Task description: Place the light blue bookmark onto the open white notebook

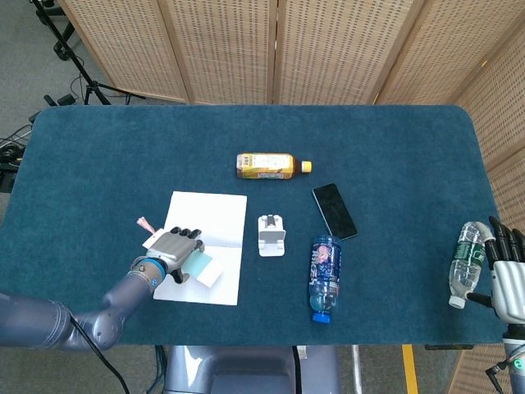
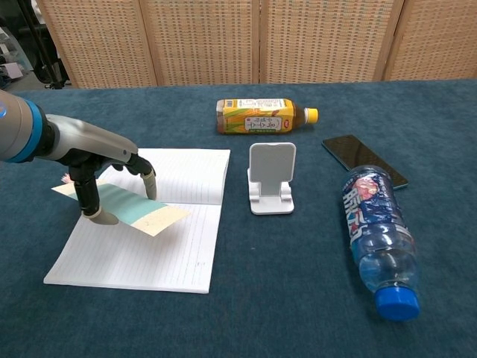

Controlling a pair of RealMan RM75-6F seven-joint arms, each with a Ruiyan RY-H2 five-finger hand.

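Left hand [image 2: 112, 170] pinching bookmark [image 2: 130, 206] over notebook [image 2: 149, 239].

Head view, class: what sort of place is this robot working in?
Probably a staged indoor recording space, not a home: woven folding screens enclose a blue-carpeted table, and tripod legs with cables stand on the floor behind.
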